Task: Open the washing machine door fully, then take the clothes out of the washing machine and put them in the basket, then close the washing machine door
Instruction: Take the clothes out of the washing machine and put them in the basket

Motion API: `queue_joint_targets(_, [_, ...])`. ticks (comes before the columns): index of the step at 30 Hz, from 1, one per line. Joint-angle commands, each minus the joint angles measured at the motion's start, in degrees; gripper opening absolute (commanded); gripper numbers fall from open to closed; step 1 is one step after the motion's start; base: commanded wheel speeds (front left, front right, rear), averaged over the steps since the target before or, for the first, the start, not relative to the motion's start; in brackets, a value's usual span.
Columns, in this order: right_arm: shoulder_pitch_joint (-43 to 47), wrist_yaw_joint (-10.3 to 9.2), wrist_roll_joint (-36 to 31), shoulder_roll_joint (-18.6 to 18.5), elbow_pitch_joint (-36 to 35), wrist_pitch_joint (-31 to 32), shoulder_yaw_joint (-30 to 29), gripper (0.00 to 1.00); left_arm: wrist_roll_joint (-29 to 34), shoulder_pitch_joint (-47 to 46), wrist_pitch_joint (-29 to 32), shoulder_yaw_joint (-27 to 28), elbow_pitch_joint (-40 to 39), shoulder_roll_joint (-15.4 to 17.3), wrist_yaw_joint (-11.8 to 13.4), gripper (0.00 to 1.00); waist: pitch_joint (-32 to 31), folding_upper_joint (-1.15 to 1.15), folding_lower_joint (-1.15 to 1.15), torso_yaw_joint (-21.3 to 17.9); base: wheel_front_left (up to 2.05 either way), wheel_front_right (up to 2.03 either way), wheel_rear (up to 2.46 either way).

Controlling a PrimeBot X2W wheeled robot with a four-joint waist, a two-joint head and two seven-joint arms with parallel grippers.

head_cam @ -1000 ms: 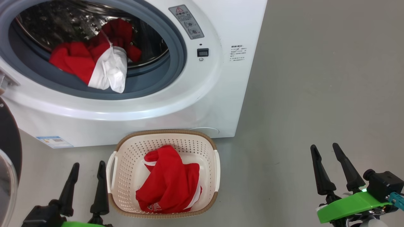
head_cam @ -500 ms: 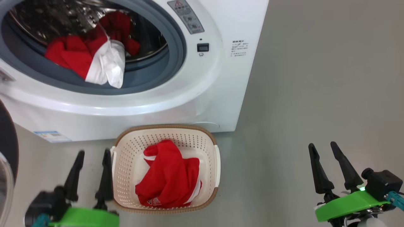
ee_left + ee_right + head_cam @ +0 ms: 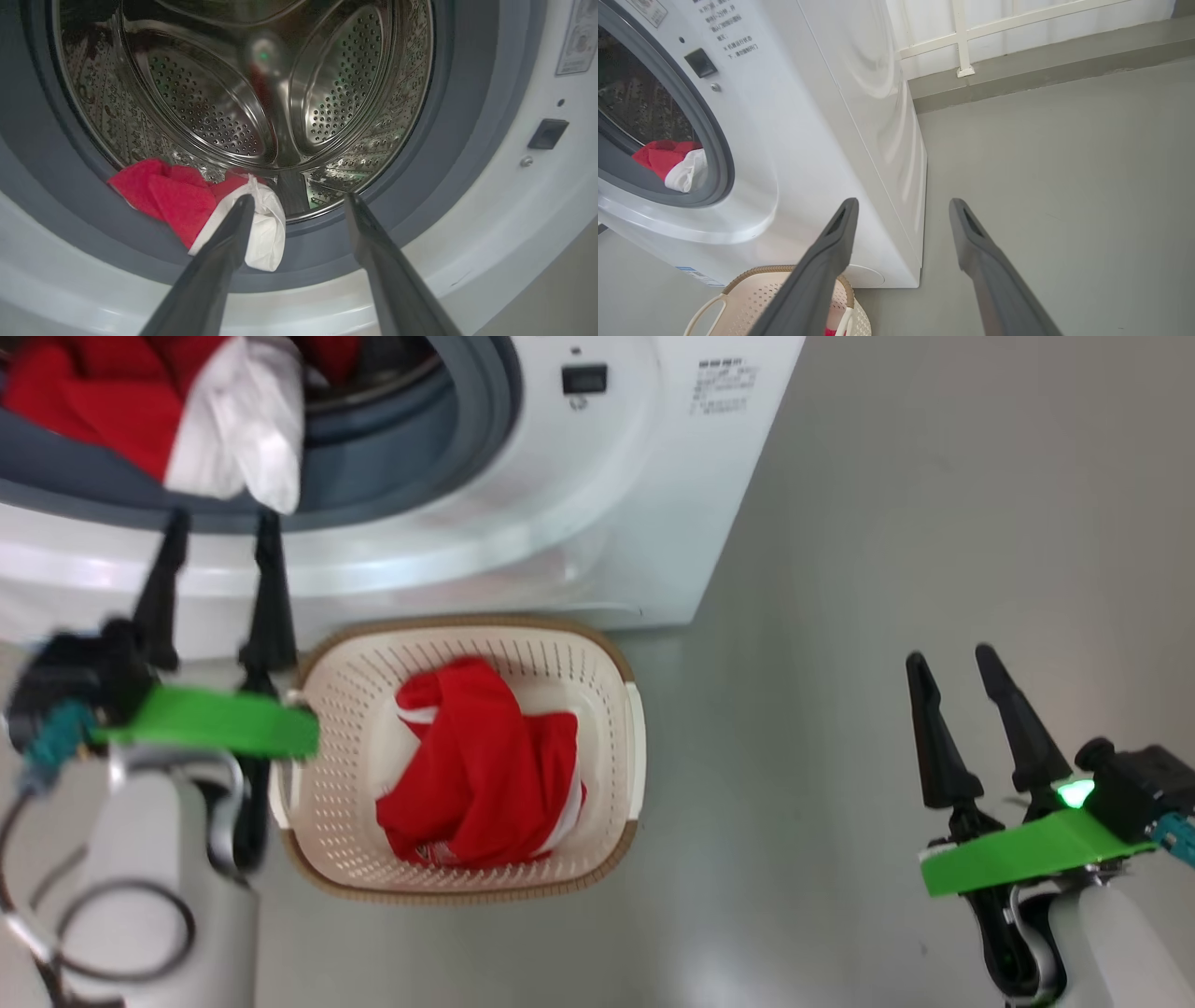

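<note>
Since red-and-white garment (image 3: pixel 177 205), lower left, hangs limp, probably light, pinch its white fold (image 3: pixel 268 233); your left gripper (image 3: pixel 299 198) spread, empty.

The boxy white washing machine (image 3: pixel 840 93) has a grey rubber ring (image 3: pixel 467 116) and hole-dotted steel drum (image 3: pixel 210 107). The soft clothes (image 3: pixel 476 765) are bright red with white panels; the perforated plastic basket (image 3: pixel 602 709) is cream, brown-rimmed.

The mouth of the washing machine (image 3: pixel 490 242) is found open; its lower left rim is blocked by the clothes (image 3: pixel 173 203). Bare floor (image 3: pixel 934 523) is seen right of the basket (image 3: pixel 607 705).
</note>
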Motion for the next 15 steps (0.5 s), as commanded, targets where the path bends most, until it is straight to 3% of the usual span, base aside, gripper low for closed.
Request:
queue_joint_targets(1, [-1.8,0.29,-0.4,0.2,-1.7,-0.4,1.7,1.00,0.9,-4.4,-0.3,2.0,1.6,2.9,0.0,1.00,6.7,0.00,0.00,-2.2,0.00,0.00,0.00])
queue_joint_targets(15, [-5.8,0.29,-0.9,1.2,-2.9,-0.4,1.2,1.00,4.0,-24.7,-0.3,4.0,19.7,10.0,0.1,1.00,14.6,0.00,0.00,-6.3,0.00,0.00,0.00])
